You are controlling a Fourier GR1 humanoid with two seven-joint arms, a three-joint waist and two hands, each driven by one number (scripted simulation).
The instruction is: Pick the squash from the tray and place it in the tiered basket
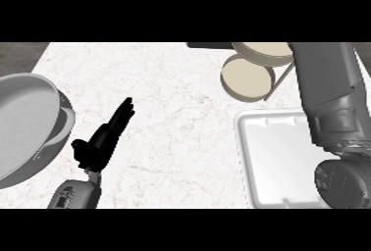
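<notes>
Likely placing step; right forearm (330, 93) stretched across tray (272, 147) toward 1 o'clock, ending beside tiered basket (248, 78) at 12–1 o'clock; right hand out of frame, so grip can't be told; squash nowhere visible: not on shown part of tray, prob. carried off-view or hidden by arm, can't confirm; at 8 o'clock, left hand (109, 135) over surface (174, 98), fingers straight, unclenched, resting. Next, prob.: bring right hand over a basket tier, lower, release w/o knocking tiers.

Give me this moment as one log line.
left hand open above counter | right forearm over tray, beside tiered basket | right hand not in view | squash not visible
</notes>
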